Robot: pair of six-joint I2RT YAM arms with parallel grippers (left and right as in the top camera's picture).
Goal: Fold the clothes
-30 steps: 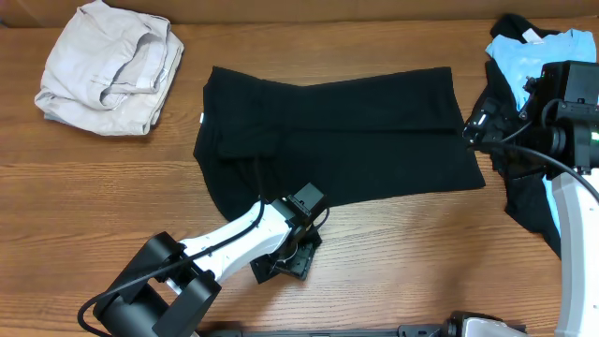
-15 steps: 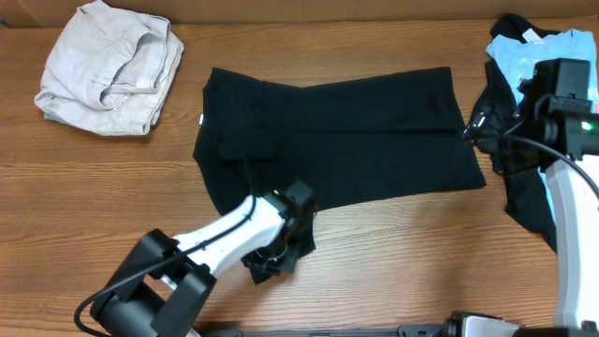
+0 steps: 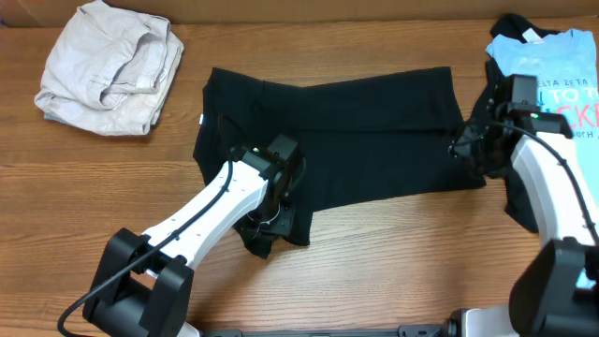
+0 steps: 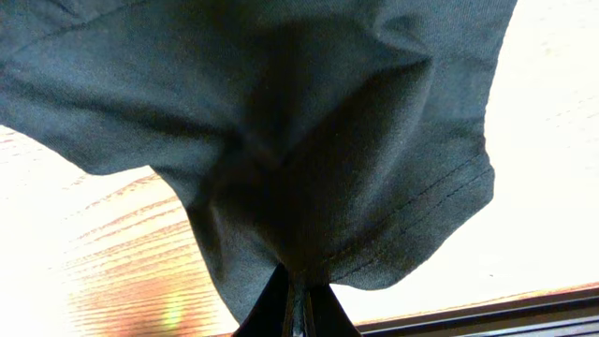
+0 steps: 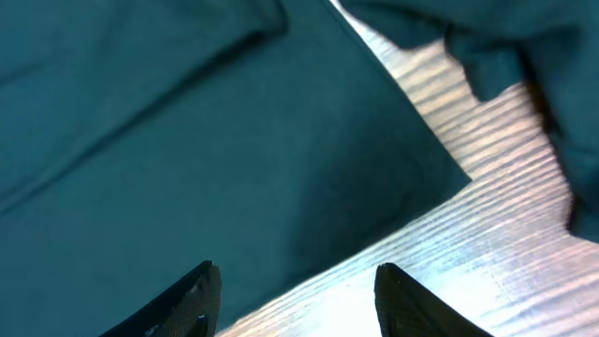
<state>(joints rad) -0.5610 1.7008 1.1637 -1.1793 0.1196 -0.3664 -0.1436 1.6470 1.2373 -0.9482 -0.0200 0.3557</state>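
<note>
The wooden table is carrying everything. Across the middle of the overhead frame the black garment is lying spread flat, with its small white tag showing at the left edge. The beige garment is sitting bunched at upper left. The light blue T-shirt is lying at upper right on another black garment. No basket or bin is showing.

The left gripper is pinching the black garment's lower-left hem, jaws clamped tight on a limply draping fold. The right gripper is hovering over its lower-right corner, jaws standing apart with nothing between them.

The cloth is looking light, soft and floppy, so corners and hems are probably offering the surest hold.
</note>
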